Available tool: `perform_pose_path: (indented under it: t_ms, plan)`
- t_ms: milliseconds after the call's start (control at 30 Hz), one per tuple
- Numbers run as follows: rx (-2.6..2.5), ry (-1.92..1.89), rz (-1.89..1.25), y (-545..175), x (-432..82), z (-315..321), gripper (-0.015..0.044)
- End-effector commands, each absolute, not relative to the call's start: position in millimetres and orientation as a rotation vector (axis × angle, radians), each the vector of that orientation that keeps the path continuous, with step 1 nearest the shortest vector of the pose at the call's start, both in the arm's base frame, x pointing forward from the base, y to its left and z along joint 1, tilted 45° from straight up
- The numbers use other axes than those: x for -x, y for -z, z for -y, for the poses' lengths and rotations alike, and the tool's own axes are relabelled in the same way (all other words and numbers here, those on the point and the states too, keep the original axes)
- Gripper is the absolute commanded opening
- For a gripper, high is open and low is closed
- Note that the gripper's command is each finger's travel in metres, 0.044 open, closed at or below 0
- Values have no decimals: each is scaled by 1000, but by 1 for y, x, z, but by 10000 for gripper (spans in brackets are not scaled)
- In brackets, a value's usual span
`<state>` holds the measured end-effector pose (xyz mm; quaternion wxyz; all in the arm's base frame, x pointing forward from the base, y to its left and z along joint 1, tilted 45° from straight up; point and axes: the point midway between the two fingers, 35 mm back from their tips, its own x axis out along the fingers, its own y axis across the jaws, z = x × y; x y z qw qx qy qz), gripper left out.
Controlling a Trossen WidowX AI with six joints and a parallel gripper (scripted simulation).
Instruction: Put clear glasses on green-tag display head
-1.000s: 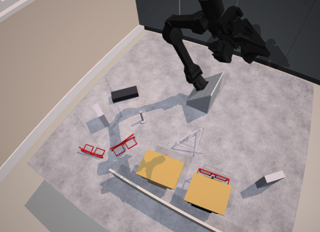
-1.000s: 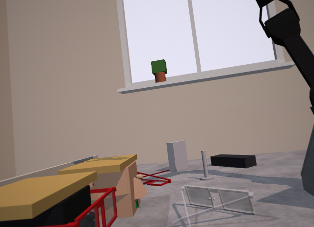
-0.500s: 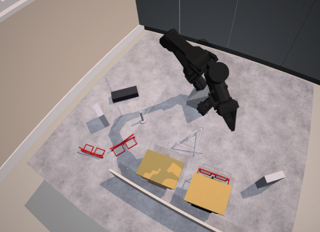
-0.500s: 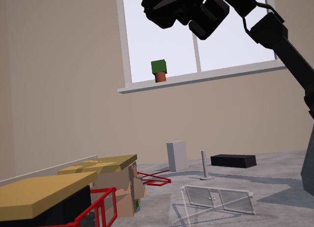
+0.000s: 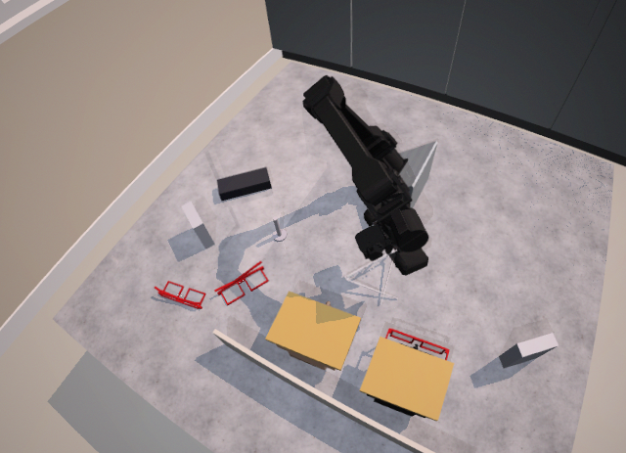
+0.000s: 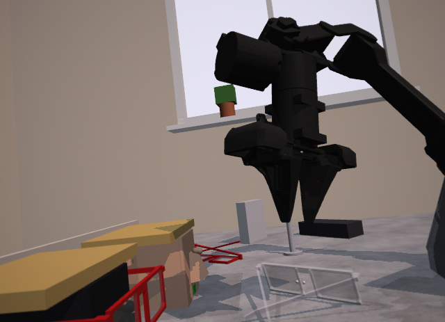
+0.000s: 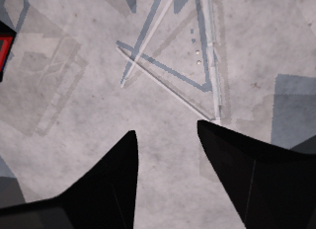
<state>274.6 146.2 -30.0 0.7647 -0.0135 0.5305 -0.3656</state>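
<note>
The clear glasses (image 5: 373, 289) (image 6: 307, 268) (image 7: 212, 56) stand on their front frame's lower edge, temples unfolded and crossing each other. My gripper (image 6: 297, 222) (image 7: 167, 131) points down, partly open and empty, above the floor near one hinge end of the glasses. Its fingertips are hidden in the top view. The head with the green tag (image 5: 313, 329) (image 6: 176, 268) has a yellow top and a bare face; its tag (image 6: 194, 288) shows low on the front. The other head (image 5: 408, 378) (image 6: 71, 266) wears red glasses (image 5: 417, 340).
Two more red pairs (image 5: 179, 300) (image 5: 239, 277) lie left of the heads. A thin post (image 5: 277, 228) (image 6: 290, 238), a black box (image 5: 245, 184) (image 6: 330, 228), pale blocks (image 5: 201, 228) (image 5: 530, 348) and a grey wedge (image 5: 424, 172) stand around. A low wall (image 5: 313, 386) runs behind the heads.
</note>
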Motion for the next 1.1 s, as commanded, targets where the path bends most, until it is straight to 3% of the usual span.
perform_pose_path:
  t_ms: [0,233,333,1067]
  plan:
    - [217,875,-1219,34,-256,-104,200]
    - [226,879,-1223,34,-255,-102,200]
    - [226,879,-1223,34,-255,-102,121]
    - [226,878,-1223,47,-257,-87,120]
